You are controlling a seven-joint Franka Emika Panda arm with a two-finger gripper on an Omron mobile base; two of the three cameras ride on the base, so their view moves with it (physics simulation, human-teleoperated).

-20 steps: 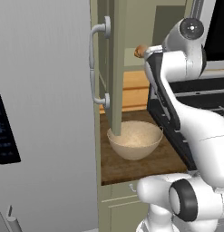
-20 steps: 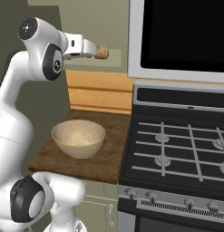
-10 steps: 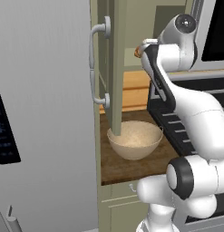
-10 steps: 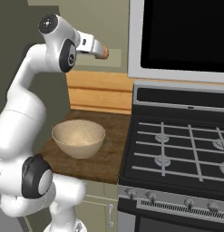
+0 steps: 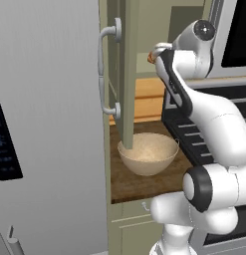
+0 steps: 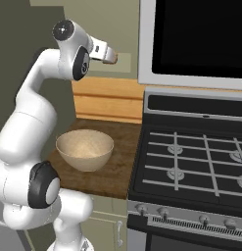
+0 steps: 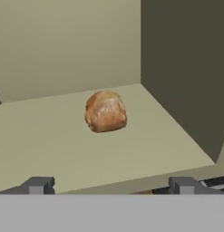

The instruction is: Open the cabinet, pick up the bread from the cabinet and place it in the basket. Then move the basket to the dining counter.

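Observation:
The cabinet door [image 5: 127, 74] stands swung open, edge-on, with its silver handle [image 5: 103, 74] facing left. On the cabinet's pale shelf [image 7: 50, 149] lies the bread [image 7: 105, 111], a round brown roll, also seen as a brown spot [image 6: 111, 59] [image 5: 150, 57] just past my hand. My gripper [image 7: 111, 185] is open and level with the shelf's front edge. Its two tips are set wide, with the bread ahead of them and untouched. The tan basket [image 5: 147, 154] [image 6: 84, 148] sits below on the small brown worktop [image 6: 117, 169], with nothing in it. The dining counter is out of view.
A grey fridge [image 5: 45, 124] fills the left. A gas stove [image 6: 191, 162] stands right of the worktop, with a black-fronted oven [image 6: 196, 34] above it. The open door's lower end hangs just above the basket's back-left rim. The cabinet's side wall [image 7: 186, 68] rises right of the bread.
My arm's upper joints have swung toward the cabinet, bringing the hand closer to the bread. Bread, basket and door have stayed put, and the gripper has stayed open.

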